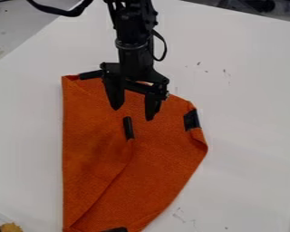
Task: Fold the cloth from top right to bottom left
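Note:
The black gripper [132, 113] hangs over the upper part of the orange cloth [153, 167], its two fingers spread apart with nothing between them. The cloth lies on the white surface with a straight left edge and a rounded right side. One layer is folded over, its edge running diagonally from the middle down to the lower left. Black patches show on the cloth: a short strip [128, 128] just below the fingers, a wider patch [191, 119] at the right edge, and others at the upper left and bottom.
The white table [250, 99] surrounds the cloth, and its far edge runs across the top right. At the bottom left corner lies a yellowish object [11, 227] beside something black. A black cable loops from the arm at the top left.

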### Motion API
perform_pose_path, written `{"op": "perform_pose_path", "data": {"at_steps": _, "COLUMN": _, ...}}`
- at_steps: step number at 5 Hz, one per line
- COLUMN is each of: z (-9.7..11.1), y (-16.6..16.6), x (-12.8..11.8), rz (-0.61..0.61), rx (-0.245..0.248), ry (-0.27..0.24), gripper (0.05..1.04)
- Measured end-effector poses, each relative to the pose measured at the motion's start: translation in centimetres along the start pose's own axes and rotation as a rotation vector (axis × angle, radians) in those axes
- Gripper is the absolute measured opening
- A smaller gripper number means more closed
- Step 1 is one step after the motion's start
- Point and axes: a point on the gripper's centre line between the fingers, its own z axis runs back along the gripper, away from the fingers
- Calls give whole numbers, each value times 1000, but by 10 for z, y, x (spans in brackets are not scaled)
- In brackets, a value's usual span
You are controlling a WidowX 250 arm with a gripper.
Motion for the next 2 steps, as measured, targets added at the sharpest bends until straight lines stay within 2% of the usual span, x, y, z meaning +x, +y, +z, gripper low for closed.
{"op": "perform_pose_path", "data": {"at_steps": 1, "z": -9, "y": 0, "x": -3, "rz": 4, "rx": -2, "ry": 29, "gripper": 1001}}
{"op": "perform_pose_path", "data": {"at_steps": 2, "z": -9, "y": -12, "x": 3, "rz": -2, "rx": 0, "ry": -3, "gripper": 1001}}
